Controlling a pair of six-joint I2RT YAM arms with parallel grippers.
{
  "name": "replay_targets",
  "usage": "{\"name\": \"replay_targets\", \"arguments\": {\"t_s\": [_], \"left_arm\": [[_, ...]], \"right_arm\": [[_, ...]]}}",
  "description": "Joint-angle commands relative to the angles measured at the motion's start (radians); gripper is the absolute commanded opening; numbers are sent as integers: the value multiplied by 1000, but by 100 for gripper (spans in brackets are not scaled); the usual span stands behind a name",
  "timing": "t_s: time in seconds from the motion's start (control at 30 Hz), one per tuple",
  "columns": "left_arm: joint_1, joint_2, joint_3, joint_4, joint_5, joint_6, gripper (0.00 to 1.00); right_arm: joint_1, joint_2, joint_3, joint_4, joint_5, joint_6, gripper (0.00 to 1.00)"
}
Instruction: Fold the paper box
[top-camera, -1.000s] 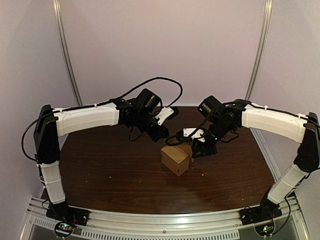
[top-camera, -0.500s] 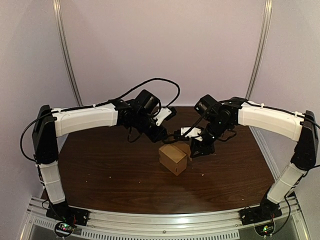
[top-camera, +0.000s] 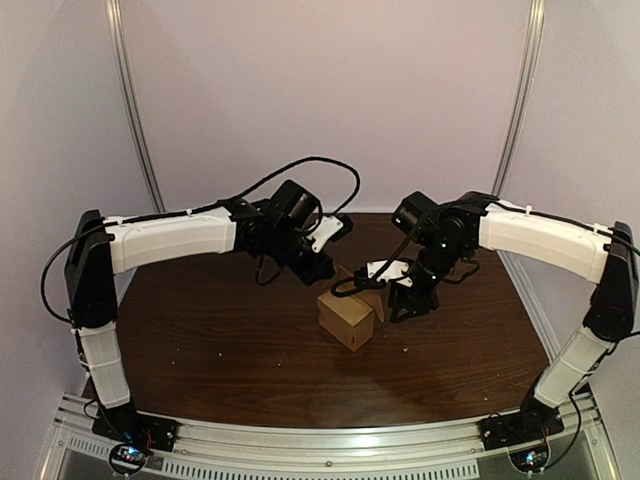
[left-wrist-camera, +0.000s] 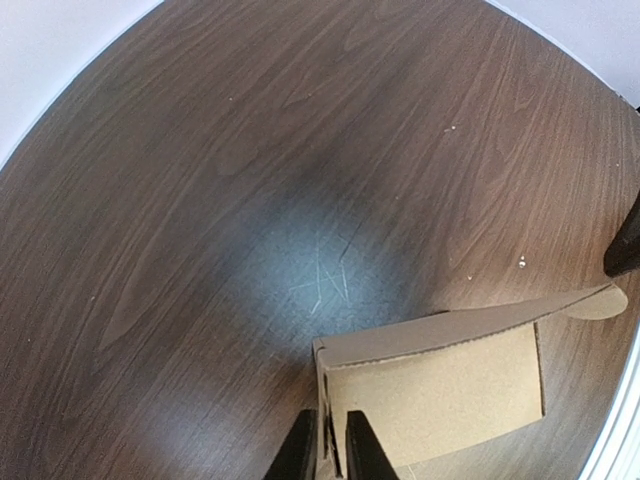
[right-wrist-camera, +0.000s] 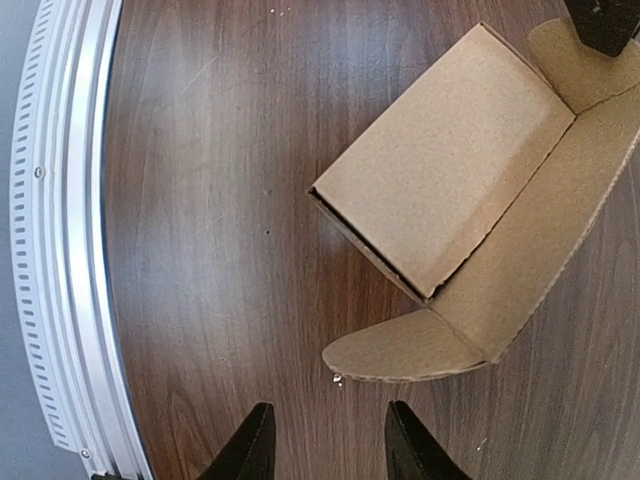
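left claw (left-wrist-camera: 330, 440) pinching paper box (left-wrist-camera: 440, 400) edge, box cropped below

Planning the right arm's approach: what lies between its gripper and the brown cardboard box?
Right wrist view: only bare dark wooden tabletop separates the right gripper from the brown cardboard box, plus one tiny pale speck by its rounded flap.

- Your paper box (top-camera: 348, 318): plain kraft tan all over, darker brown on the shaded faces.
- Bench (top-camera: 220, 340): dark brown wood grain; you'll spot pale scratches and a few white specks.
- Left tool (left-wrist-camera: 330, 425), right tool (right-wrist-camera: 328, 420): black fingers.
- Rail (right-wrist-camera: 60, 250): silver, slotted.
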Motion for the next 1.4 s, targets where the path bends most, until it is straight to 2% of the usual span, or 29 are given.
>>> {"name": "replay_targets", "arguments": {"t_s": [0.0, 0.27, 0.4, 0.87, 1.37], "left_arm": [[-2, 27, 22, 8, 7, 1, 10], [-2, 40, 32, 8, 35, 3, 0], [-2, 38, 37, 0, 45, 0, 0], [-2, 36, 90, -67, 49, -15, 0], [-2, 40, 92, -119, 49, -28, 0]], "right_arm": [[-4, -36, 30, -59, 19, -50, 39], [-26, -21, -2, 75, 102, -58, 38], [-26, 7, 14, 112, 96, -42, 38], [19, 37, 33, 81, 18, -41, 45], [20, 109, 77, 121, -20, 116, 45]]}}
